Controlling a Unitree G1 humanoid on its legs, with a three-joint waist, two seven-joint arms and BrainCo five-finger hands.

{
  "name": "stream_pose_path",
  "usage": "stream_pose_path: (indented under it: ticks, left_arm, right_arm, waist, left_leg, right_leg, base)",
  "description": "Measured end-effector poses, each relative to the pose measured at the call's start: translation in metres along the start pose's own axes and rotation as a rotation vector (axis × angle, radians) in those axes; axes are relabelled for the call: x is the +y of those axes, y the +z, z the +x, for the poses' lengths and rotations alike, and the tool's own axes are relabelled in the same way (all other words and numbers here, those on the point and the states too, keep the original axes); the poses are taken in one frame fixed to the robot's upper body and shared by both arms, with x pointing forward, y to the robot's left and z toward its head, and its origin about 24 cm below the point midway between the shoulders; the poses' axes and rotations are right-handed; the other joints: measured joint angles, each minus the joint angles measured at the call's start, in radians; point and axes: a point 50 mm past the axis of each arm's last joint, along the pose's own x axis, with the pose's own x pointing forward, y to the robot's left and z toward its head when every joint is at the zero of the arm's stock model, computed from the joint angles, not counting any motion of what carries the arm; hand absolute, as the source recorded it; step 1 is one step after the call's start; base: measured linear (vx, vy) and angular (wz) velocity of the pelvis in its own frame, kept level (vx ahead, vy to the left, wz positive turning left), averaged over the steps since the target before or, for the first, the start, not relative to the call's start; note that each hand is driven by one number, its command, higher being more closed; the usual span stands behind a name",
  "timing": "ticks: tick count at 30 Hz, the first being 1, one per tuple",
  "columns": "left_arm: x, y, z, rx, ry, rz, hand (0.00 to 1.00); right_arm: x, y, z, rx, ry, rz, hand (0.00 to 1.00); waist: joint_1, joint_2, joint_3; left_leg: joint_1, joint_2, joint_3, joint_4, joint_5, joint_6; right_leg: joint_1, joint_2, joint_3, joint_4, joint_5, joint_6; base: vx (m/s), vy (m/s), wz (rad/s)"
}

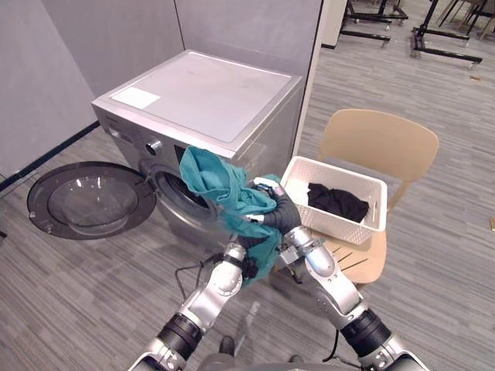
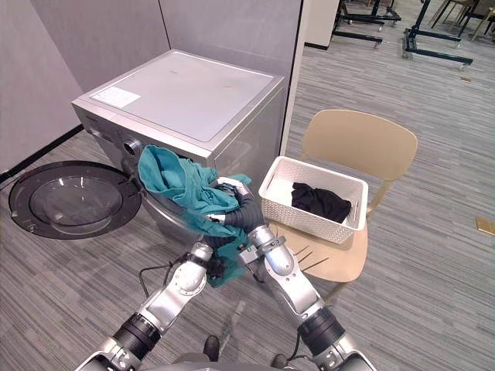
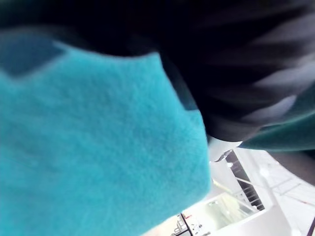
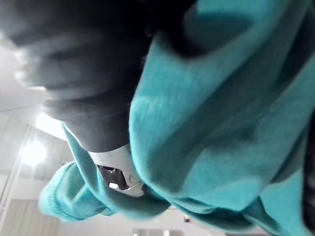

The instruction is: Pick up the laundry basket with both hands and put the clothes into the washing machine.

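- Left eye view: the washing machine (image 1: pixel 201 97) is standing against the grey wall. Its round door (image 1: pixel 89 199) is hanging wide open at the machine's left side.
- Directly in front of the machine's drum opening, the teal garment (image 1: pixel 220 185) is being held up in a bunch. Its upper part is rising before the opening and its lower part is hanging down towards the floor.
- The right hand (image 1: pixel 278 212) is letting go of this garment on the side away from the door. Its fingers (image 1: pixel 263 184) and thumb are opening around the cloth.
- The left hand (image 1: pixel 247 267) is sitting below the bunch, mostly buried under the hanging cloth. Whether it is gripping, I cannot tell.
- Right eye view: the white laundry basket (image 2: pixel 272 202) is resting on the seat of a beige chair (image 2: pixel 360 143), just beside the machine on the side away from the door. A black garment (image 2: pixel 319 201) is lying inside the basket.
- Left wrist view: the teal cloth is pressing very close, with the hand's dark cover behind it. The grip is not readable here.
- Right wrist view: the teal cloth is draping beside the dark cover and folding around the hand.
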Motion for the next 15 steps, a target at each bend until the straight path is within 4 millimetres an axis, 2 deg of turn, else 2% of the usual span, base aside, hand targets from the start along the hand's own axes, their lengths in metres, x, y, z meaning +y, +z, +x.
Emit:
stream_pose_path:
  ticks: [4, 8, 10, 15]
  left_arm:
    - [0.014, -0.005, -0.005, 0.037, 0.103, -0.054, 1.00]
    - [0.029, -0.011, -0.017, 0.068, 0.190, -0.080, 1.00]
    - [0.031, -0.015, -0.022, 0.090, 0.203, -0.084, 1.00]
    - [0.044, -0.030, -0.035, 0.160, 0.266, -0.099, 1.00]
  right_arm:
    - [-0.018, 0.001, -0.008, 0.003, -0.100, -0.128, 0.00]
    - [-0.045, 0.017, -0.021, -0.042, -0.244, -0.302, 0.00]
    - [-0.051, 0.020, -0.025, -0.046, -0.279, -0.347, 0.00]
    - [-0.067, 0.014, -0.043, 0.018, -0.335, -0.471, 0.00]
  waist:
    - [-0.001, 0.000, 0.000]
    - [-0.002, 0.000, -0.001]
    - [-0.004, 0.000, -0.001]
    - [-0.005, -0.002, -0.002]
  left_leg:
    - [0.012, -0.001, 0.009, -0.013, 0.003, -0.003]
    - [0.023, -0.007, 0.017, -0.027, 0.003, -0.004]
    - [0.025, -0.010, 0.019, -0.029, 0.003, -0.004]
    - [0.027, -0.013, 0.021, -0.030, 0.003, -0.003]
  right_leg:
    - [0.000, 0.000, 0.006, 0.003, -0.001, 0.001]
    - [0.000, -0.003, 0.011, 0.005, -0.005, 0.005]
    - [0.000, -0.006, 0.014, 0.006, -0.007, 0.009]
    - [0.000, -0.008, 0.015, 0.008, -0.011, 0.015]
  base:
    - [0.01, 0.003, -0.06]
    - [0.01, 0.006, -0.03]
    - [0.03, 0.018, -0.03]
    - [0.03, 0.008, 0.00]
